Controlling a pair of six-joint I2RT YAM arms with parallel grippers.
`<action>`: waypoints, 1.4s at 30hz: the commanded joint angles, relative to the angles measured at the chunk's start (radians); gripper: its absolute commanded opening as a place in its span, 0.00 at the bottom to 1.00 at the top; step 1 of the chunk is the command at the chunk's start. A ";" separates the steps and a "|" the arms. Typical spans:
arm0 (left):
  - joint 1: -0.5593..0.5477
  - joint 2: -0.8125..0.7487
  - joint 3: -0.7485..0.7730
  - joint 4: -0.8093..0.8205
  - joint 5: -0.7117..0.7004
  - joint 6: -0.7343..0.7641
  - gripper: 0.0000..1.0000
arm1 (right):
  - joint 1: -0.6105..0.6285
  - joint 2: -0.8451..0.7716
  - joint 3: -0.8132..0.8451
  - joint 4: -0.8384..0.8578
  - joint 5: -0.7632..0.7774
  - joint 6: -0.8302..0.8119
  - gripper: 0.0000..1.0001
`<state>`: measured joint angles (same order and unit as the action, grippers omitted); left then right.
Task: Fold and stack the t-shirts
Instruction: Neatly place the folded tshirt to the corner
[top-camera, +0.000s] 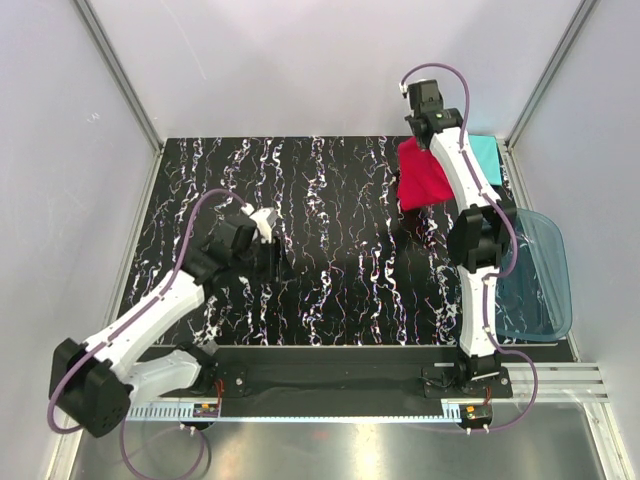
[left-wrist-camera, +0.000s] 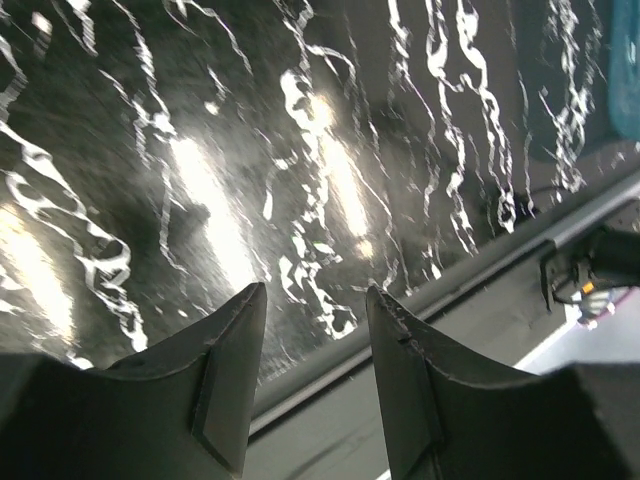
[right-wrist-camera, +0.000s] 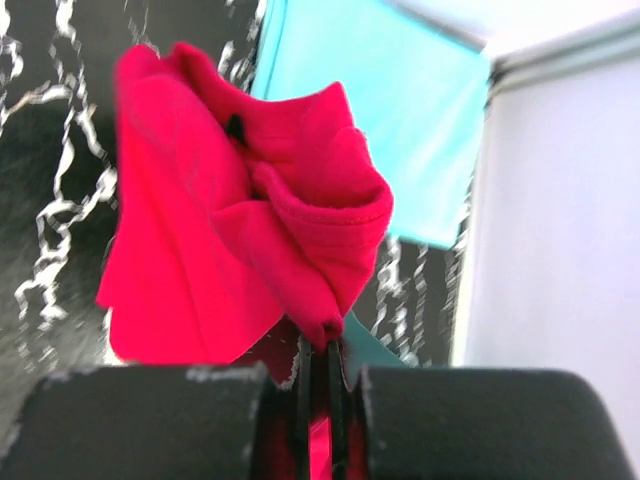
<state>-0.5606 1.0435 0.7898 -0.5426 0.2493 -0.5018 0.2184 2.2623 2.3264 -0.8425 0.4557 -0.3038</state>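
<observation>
Fabric handling at the far right corner of the table: your right gripper was pinched tight on a hem of the red t-shirt, its fingers all but meeting with only a thin fold of cloth between them. The red t-shirt rose from that grip in a bunched, crumpled mass over the black, white-veined surface; whether its far side rested on the table could not be told. The turquoise t-shirt lay flat just to the right of it, in the corner itself, with part of it covered by the red cloth in the right wrist view. Your left gripper hovered over bare table left of centre, well apart from both shirts, its fingers standing moderately apart and holding nothing. The translucent blue tub sat at the table's right edge, just beside the elbow of your right arm.
</observation>
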 joint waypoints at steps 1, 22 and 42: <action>0.051 0.055 0.057 0.053 0.053 0.059 0.49 | -0.008 0.016 0.145 0.010 0.023 -0.136 0.00; 0.108 0.141 0.006 0.135 0.143 0.031 0.49 | -0.082 -0.035 0.189 0.052 -0.152 -0.242 0.00; 0.122 0.207 0.023 0.130 0.166 0.045 0.49 | -0.168 0.046 0.295 0.145 -0.282 -0.156 0.00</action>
<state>-0.4438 1.2407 0.7914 -0.4496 0.3824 -0.4744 0.0608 2.3081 2.5599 -0.7761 0.2119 -0.4889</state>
